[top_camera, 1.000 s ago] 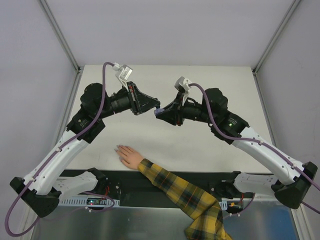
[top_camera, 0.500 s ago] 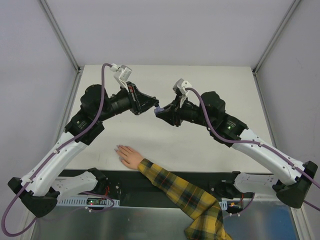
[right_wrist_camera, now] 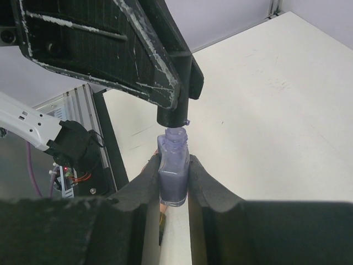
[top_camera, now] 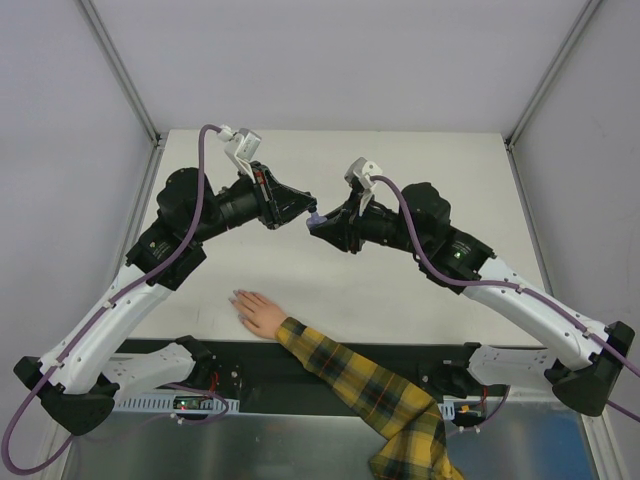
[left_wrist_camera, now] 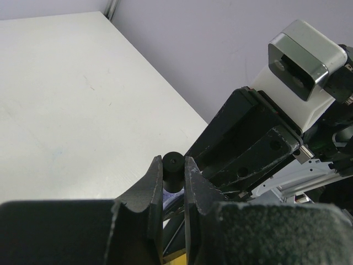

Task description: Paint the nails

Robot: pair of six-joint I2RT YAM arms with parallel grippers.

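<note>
The nails (top_camera: pixel 238 297) are on the fingertips of the mannequin hand (top_camera: pixel 258 313). It lies flat at the near edge of the table (top_camera: pixel 420 160). Well past it, both arms bend inward and meet. The right gripper (right_wrist_camera: pixel 174 165) pinches the purple polish bottle (right_wrist_camera: pixel 174 179) upright. The left gripper (left_wrist_camera: pixel 174 168) pinches the black cap (right_wrist_camera: pixel 172 115) just over the bottle's open neck.

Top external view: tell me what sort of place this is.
Probably a robotics lab test cell: a left arm and right arm bolted to a white table, plain grey walls on metal framing, and a mannequin hand in a plaid sleeve.
</note>
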